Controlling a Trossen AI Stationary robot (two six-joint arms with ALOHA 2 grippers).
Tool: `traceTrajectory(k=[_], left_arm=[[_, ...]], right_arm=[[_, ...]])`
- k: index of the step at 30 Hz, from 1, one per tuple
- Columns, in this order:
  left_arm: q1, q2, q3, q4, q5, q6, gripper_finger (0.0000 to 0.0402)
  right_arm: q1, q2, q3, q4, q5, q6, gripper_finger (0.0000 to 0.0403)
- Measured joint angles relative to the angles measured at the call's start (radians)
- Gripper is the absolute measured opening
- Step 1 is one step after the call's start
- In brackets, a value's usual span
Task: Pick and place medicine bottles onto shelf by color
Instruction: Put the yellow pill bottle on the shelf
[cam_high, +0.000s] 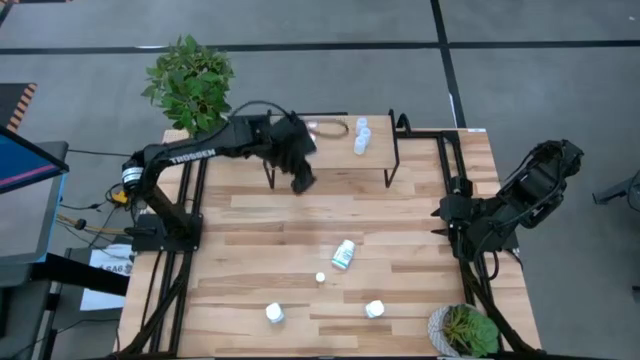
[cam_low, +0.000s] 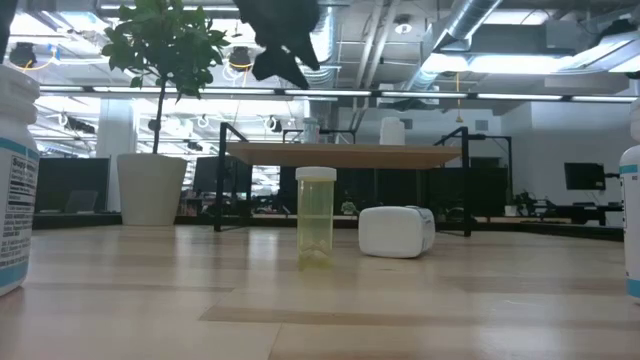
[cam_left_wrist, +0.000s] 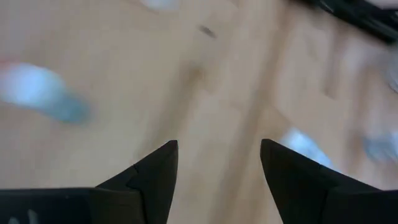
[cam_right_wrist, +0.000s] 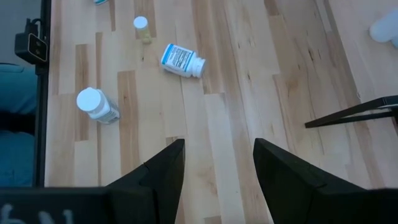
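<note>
The shelf (cam_high: 330, 150), a light wood top on thin black legs, stands at the table's far middle with two white bottles (cam_high: 360, 136) on its right part. On the table lie a bottle with a blue-green label (cam_high: 343, 254) on its side, a small yellowish vial (cam_high: 320, 277) upright, and two white bottles (cam_high: 274, 313) (cam_high: 375, 309). My left gripper (cam_high: 302, 182) hangs open and empty above the table at the shelf's near edge; its wrist view (cam_left_wrist: 219, 155) is blurred. My right gripper (cam_high: 450, 212) is open and empty at the table's right side.
A leafy plant (cam_high: 190, 80) stands past the far left corner, and a small potted plant (cam_high: 465, 330) at the near right corner. The low view shows the yellowish vial (cam_low: 316, 215) and the lying bottle (cam_low: 397, 231) in front of the shelf (cam_low: 345, 155).
</note>
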Motion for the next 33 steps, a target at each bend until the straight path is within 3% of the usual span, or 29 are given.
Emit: traceTrajectory(k=[9, 18, 26, 33], left_arm=[[-0.283, 0.001, -0.028, -0.052, 0.020, 0.013, 0.0214], [-0.537, 0.002, -0.029, -0.054, -0.230, -0.046, 0.0214], [-0.650, 0.003, -0.162, 0.077, -0.332, -0.205, 0.0214], [-0.679, 0.003, -0.351, 0.271, -0.345, -0.180, 0.0214]], right_arm=[[0.000, 0.000, 0.000, 0.000, 0.003, 0.023, 0.0214], [0.000, 0.000, 0.000, 0.002, 0.005, 0.033, 0.0214], [0.000, 0.000, 0.000, 0.011, 0.006, 0.061, 0.0214], [0.000, 0.000, 0.000, 0.009, 0.005, 0.120, 0.0214]])
